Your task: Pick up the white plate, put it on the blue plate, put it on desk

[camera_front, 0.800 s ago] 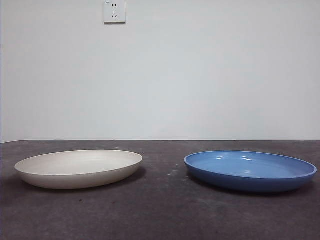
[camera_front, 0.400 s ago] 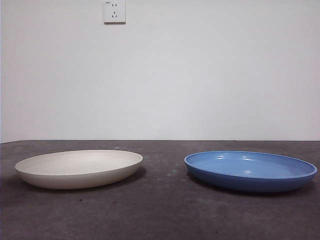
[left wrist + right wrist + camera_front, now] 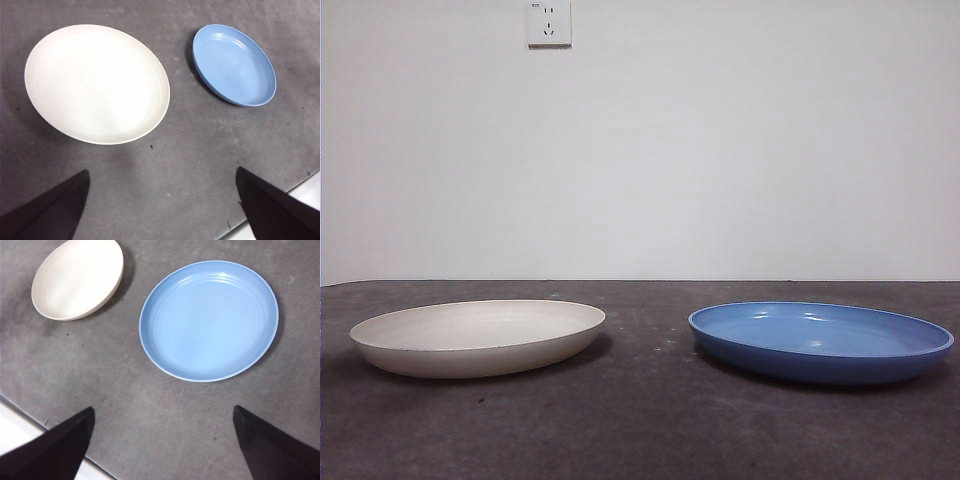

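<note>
The white plate point(image 3: 478, 337) rests flat on the dark grey desk point(image 3: 640, 430) at the left of the front view. The blue plate point(image 3: 820, 341) lies apart from it on the right, with bare desk between them. Neither plate holds anything. My left gripper point(image 3: 162, 172) hangs open high above the desk, nearer the white plate point(image 3: 97, 83), with the blue plate point(image 3: 234, 64) farther off. My right gripper point(image 3: 163, 410) is open too, high above the desk near the blue plate point(image 3: 209, 320), the white plate point(image 3: 77, 278) beyond. Neither arm shows in the front view.
A white wall with a power socket point(image 3: 549, 22) stands behind the desk. The desk's edge point(image 3: 300, 187) shows close to the left gripper, and another edge point(image 3: 30, 422) close to the right gripper.
</note>
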